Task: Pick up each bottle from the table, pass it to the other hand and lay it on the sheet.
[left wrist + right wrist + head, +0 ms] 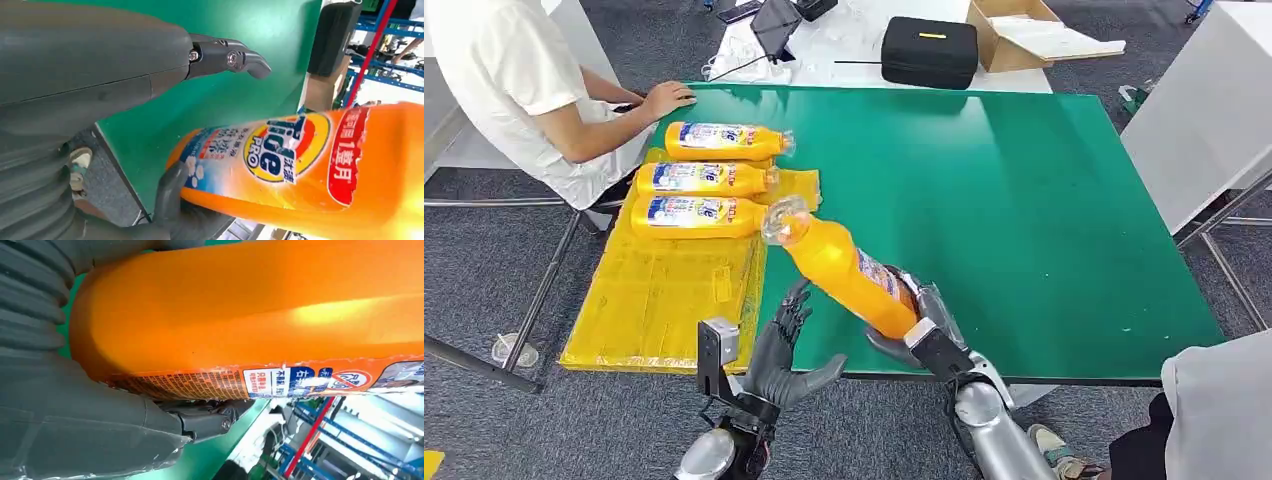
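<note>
1. Done so far, as we read it: three orange bottles lie side by side on the yellow sheet at the desk's left edge, caps toward the desk middle: far bottle, middle bottle, near bottle.
2. In hand now: a fourth bottle is up off the green desk, tilted, its clear cap end toward the sheet and just beside the near bottle's cap.
3. Our right hand grips that bottle at its base end; the right wrist view has its fingers wrapped under the orange body.
4. Our left hand holds nothing, fingers spread, just beside the bottle's lower side and, as far as we can tell, not touching it.
5. So we judge we're at the pass-over: pickup done, handoff to the left hand not yet made, lay-down on the sheet left.
6. No other loose bottle on the desk that we can see, so prob. the last one.
7. FYI: a person sits at the far left corner, one hand on the desk edge near the far bottle.
</note>
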Motion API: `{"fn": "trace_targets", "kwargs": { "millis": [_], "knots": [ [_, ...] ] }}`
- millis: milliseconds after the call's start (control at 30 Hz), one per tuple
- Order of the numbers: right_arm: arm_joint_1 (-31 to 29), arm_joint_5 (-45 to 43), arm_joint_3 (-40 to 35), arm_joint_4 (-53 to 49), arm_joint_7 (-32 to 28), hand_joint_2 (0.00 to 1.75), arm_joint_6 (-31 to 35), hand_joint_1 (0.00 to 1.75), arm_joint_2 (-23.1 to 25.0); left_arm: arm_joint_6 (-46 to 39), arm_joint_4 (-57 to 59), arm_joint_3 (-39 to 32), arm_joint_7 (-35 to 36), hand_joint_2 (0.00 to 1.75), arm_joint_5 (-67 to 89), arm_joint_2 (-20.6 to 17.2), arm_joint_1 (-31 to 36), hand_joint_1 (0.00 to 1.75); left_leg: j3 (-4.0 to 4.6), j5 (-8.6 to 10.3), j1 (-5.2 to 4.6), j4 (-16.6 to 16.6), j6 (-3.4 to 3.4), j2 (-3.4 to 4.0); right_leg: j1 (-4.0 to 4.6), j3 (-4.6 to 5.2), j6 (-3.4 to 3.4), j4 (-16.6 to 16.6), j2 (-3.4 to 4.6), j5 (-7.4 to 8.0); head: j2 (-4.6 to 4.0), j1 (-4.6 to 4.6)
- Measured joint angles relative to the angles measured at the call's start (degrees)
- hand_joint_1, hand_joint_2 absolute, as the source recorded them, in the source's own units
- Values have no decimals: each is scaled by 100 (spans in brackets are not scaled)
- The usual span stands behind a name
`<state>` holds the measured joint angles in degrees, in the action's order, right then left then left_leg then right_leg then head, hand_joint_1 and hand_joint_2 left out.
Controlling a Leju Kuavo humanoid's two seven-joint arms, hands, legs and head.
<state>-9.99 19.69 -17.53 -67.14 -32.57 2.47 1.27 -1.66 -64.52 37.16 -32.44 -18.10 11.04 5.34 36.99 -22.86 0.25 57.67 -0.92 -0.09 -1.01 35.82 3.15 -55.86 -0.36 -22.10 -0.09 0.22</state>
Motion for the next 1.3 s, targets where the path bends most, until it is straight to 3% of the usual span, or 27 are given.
{"fn": "trace_targets", "kwargs": {
  "millis": [433,600,1100,1167,1200,1233,1300],
  "knots": [
    [-271,-140,-603,325,-100,175,-374,175,18,514,-247,-78,-11,175,-714,96,97,0,3,1,0,0,0,-2,1,2,1,0,0,1,0,-2],
    [-320,-146,-715,614,-138,175,-245,175,39,474,-685,-223,291,175,-1443,149,87,0,6,1,0,0,0,-2,0,3,0,-1,-2,1,0,-2],
    [-382,-79,-859,1019,-155,175,-153,171,98,238,-1054,-358,229,175,-1504,170,103,0,7,1,-1,0,0,-2,0,4,0,0,-1,0,0,0],
    [-404,-76,-868,1065,-162,175,-135,175,111,203,-1051,-356,271,175,-1539,170,114,37,7,1,-1,0,0,-2,0,5,0,0,-1,1,0,0],
    [-419,-79,-883,1090,-171,175,-133,171,116,151,-1041,-356,314,175,-1569,170,138,68,6,1,-1,0,0,-2,0,5,0,0,-1,1,0,0],
    [-431,-81,-896,1114,-181,175,-123,171,120,103,-1014,-358,377,175,-1635,170,173,82,6,1,-1,0,0,-1,-1,5,1,0,-1,1,0,0],
    [-449,-87,-909,1161,-192,175,-79,171,138,92,-892,-356,448,175,-1707,173,261,80,7,1,-1,0,0,-2,-1,5,0,0,-2,1,0,0]
  ]
}}
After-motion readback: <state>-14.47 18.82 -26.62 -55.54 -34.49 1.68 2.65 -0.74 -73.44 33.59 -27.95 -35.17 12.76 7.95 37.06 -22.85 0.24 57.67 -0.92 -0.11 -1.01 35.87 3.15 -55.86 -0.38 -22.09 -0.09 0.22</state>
